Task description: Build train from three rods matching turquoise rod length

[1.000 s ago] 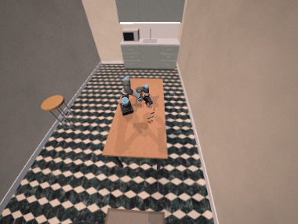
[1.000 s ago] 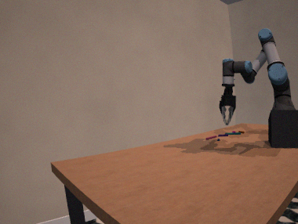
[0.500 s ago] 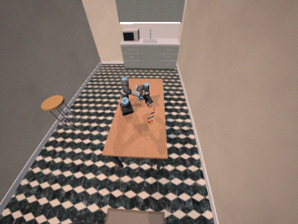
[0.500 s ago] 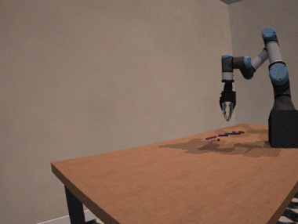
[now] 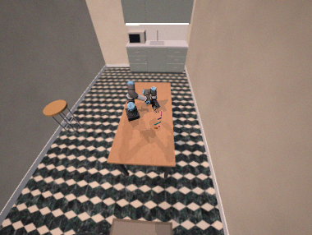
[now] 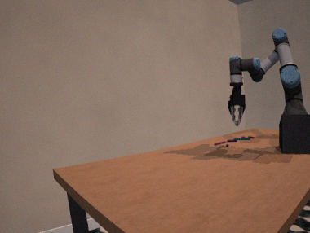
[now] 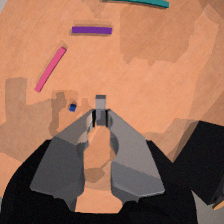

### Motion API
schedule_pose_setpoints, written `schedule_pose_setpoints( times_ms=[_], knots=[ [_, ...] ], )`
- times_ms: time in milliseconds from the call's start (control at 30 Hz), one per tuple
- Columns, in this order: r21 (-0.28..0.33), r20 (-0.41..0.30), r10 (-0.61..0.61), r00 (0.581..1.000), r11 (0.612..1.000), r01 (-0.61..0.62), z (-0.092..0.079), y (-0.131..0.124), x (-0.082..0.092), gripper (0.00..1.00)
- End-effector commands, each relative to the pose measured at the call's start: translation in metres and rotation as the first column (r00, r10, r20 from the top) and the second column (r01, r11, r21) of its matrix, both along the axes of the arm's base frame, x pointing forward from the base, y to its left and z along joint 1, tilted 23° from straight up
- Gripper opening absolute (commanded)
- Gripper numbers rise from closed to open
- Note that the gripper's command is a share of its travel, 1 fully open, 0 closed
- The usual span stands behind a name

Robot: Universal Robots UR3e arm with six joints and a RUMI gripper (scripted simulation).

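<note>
My gripper [image 5: 156, 110] [image 6: 236, 124] [image 7: 101, 110] is shut on a small grey rod [image 7: 100, 102], whose end shows at the fingertips in the wrist view, above the table. The tiny blue rod [image 6: 227, 145] [image 7: 73, 107] lies just left of the fingertips in the wrist view. The purple rod [image 5: 159, 118] [image 6: 232, 141] [image 7: 92, 30] lies flat beyond it, apart from the other rods. The turquoise rod [image 5: 158, 123] [image 6: 242, 139] [image 7: 145, 2] lies farther off, at the top edge of the wrist view.
A pinkish-red rod [image 5: 161, 115] [image 6: 219, 143] [image 7: 50, 70] lies slanted left of the purple one in the wrist view. A magenta rod [image 5: 159, 126] [image 6: 243, 137] and an orange rod [image 5: 156, 128] [image 6: 251, 137] lie past the turquoise rod. The arm's dark base [image 6: 294, 134] stands on the table.
</note>
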State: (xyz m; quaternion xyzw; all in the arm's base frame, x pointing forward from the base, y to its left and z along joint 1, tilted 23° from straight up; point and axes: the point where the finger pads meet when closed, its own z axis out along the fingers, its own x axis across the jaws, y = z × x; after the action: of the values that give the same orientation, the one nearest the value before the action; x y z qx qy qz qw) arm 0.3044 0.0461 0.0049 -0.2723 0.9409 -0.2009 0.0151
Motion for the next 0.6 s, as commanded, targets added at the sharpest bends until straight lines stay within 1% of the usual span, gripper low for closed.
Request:
schedule_pose_setpoints(
  times_ms=[0,67,200,267,400,567],
  knots=[
    [0.018,0.044,-0.115,0.992,0.993,0.114,-0.004,0.016,0.011,0.00],
    [0.029,0.063,-0.166,0.984,0.986,0.165,-0.007,0.025,0.016,0.00],
    [0.038,0.079,-0.207,0.975,0.978,0.205,-0.009,0.032,0.020,0.00],
    [0.038,0.079,-0.207,0.975,0.978,0.205,-0.009,0.032,0.020,0.00],
    [0.055,0.104,-0.277,0.955,0.961,0.272,-0.014,0.044,0.025,0.00],
    [0.058,0.109,-0.289,0.951,0.957,0.284,-0.015,0.046,0.026,0.00]
  ],
)
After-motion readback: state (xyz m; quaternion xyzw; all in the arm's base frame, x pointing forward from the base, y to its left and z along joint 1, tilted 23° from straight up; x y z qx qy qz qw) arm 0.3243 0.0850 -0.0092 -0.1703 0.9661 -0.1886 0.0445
